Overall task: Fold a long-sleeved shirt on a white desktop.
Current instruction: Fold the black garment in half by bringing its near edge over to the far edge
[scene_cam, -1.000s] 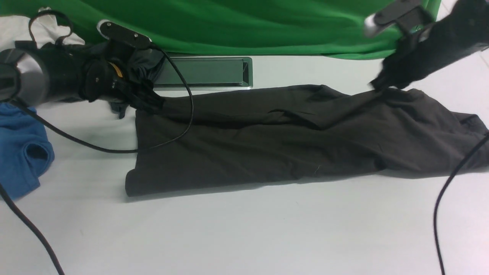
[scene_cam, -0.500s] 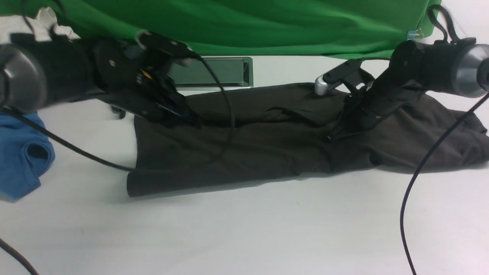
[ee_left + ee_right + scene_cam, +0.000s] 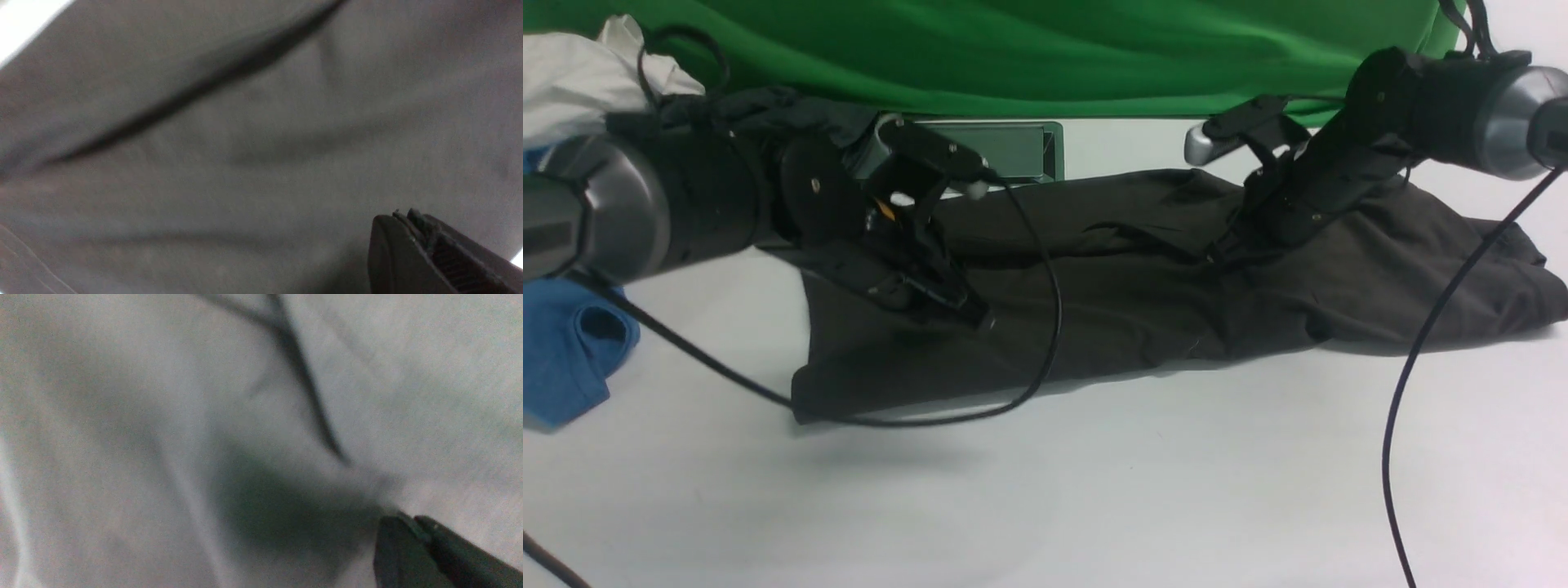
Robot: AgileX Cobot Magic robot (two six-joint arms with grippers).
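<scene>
Nearside of the long-sleeved shirt (image 3: 1135,327) edge, white desktop (image 3: 1094,490) spreads wide.

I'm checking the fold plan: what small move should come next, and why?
Probably raise the right gripper slightly to test the hold. The left gripper and right gripper are shut, the left one's tips above and the right one's on the long-sleeved shirt, which lies on the white desktop; a firm pinch isn't clear.

The dark long-sleeved shirt (image 3: 1143,310) lies rumpled lengthwise across the white desk (image 3: 1094,498); the left fingers (image 3: 960,300), pressed together, hover over its fabric, and the right fingers (image 3: 1232,245), also pressed together, touch it
</scene>
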